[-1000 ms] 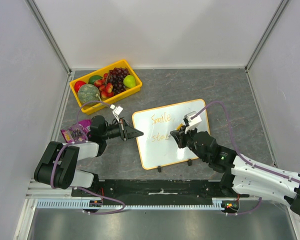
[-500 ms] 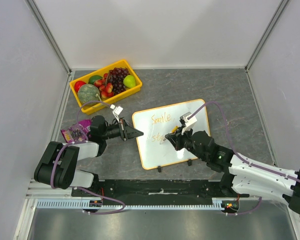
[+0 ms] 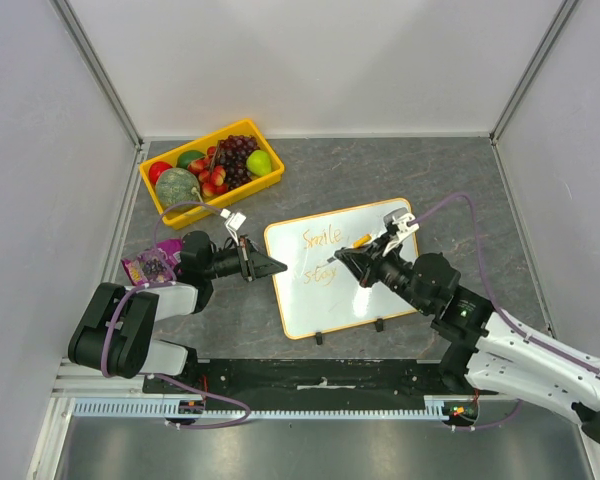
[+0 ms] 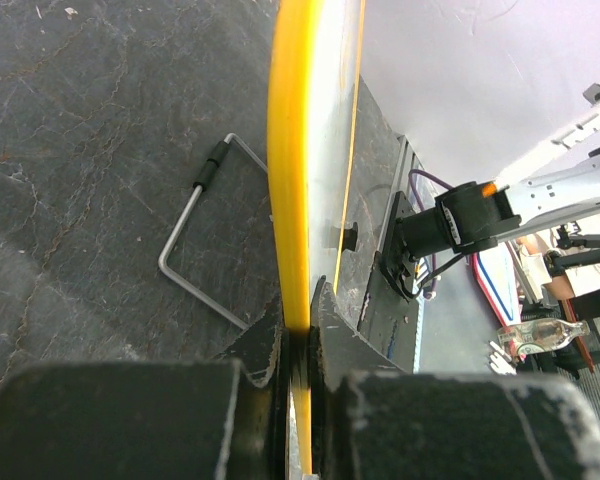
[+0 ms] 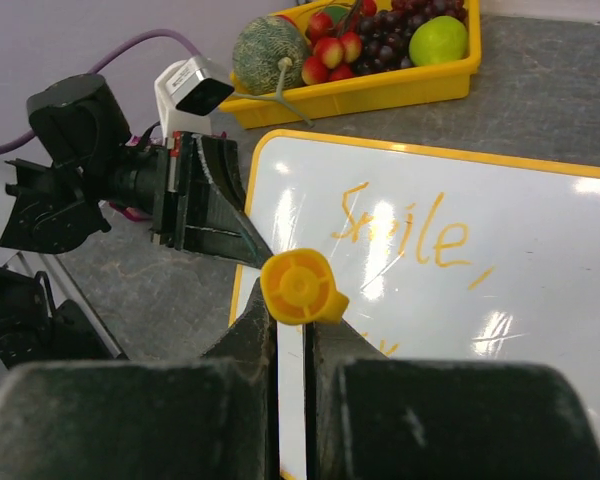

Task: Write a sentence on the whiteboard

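The left gripper [image 3: 278,267] clamps the rim of the large flat orange-rimmed whiteboard [image 3: 355,300] on the grey table [image 3: 430,180], while the right gripper [image 5: 290,322] pinches an orange marker [image 5: 300,287] above the half-written orange sentence [image 3: 322,238], where slipping could smear strokes.

- Robot lab test cell, by every sign.
- Boxed in by plain white wall panels [image 3: 330,60] held in aluminium posts [image 3: 97,70].
- Fitted with a black mounting plate [image 3: 310,378] and purple cables [image 5: 140,40].
- Backed by equipment clutter [image 4: 555,290].

White rectangular whiteboard [image 3: 330,300] with thin orange-yellow rim, sitting slightly skewed in the middle of the table [image 3: 460,180], orange handwritten sentence [image 3: 322,238] running across its left-centre part, "Smile" above "stay"
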`<state>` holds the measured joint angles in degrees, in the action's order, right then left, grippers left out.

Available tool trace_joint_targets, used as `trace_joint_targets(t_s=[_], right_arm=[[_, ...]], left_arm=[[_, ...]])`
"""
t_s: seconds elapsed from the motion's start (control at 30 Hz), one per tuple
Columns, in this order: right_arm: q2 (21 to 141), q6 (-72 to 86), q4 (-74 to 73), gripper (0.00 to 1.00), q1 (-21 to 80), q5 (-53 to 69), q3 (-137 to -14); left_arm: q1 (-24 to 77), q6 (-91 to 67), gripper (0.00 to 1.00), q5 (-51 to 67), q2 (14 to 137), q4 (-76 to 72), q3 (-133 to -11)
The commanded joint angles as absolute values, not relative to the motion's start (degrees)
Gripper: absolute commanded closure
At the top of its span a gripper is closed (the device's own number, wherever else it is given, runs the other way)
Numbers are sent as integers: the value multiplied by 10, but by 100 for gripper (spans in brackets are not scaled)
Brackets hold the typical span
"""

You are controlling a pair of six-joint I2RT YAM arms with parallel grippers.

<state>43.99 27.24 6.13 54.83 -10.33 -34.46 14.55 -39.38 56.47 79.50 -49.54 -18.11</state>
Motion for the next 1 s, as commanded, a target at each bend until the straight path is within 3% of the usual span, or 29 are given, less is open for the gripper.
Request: trace_joint_targets(t_s=[0.0,0.43,0.97], right_arm=[[426,262,36,100,514,-81,-368],[364,216,-78,100,421,-80,-378],[355,197,-128,100,417,-100,-388]], left_arm=[[157,-293,98,556,806,-458,-174],[156,-293,98,556,806,-458,-172],[156,-294,98,557,807,-458,-173]])
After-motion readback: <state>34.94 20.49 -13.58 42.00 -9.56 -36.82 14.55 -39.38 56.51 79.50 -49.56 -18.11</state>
